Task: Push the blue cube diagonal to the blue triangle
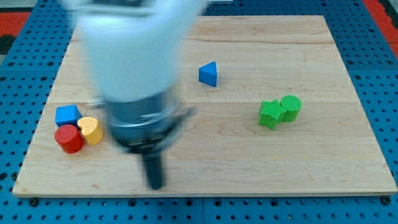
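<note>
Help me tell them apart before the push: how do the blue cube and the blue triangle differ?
The blue cube sits at the view's left edge, touching the red cylinder and close beside the yellow block; the blue triangle stands alone near the top centre. The cube looks boxy, the triangle wedge-shaped. My tip is nearer the cube, below and to its right. Both are blue and similar in size.

**benchbot:** so where's the arm sitting right now?

**rodpusher:** coming down from the view's top left, big pale housing, blurry. Below it there's a dark grey collar, then the straight dark rod pointing down toward the view's bottom.

**benchbot:** and the end?

**rodpusher:** my tip is low, left of centre, a bit smeared too.
</note>
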You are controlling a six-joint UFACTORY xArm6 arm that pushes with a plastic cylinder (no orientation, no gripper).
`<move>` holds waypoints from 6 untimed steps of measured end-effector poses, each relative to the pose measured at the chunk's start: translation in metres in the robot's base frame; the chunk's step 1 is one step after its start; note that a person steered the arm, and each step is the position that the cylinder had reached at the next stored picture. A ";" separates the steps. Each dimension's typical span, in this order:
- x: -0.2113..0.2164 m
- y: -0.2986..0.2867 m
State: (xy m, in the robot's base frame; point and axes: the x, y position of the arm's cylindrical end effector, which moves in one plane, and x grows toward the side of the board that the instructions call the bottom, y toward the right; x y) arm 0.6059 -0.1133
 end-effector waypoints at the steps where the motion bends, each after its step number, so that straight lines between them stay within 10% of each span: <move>1: -0.038 -0.136; 6: -0.213 -0.097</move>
State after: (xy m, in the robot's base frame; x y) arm 0.3932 -0.2101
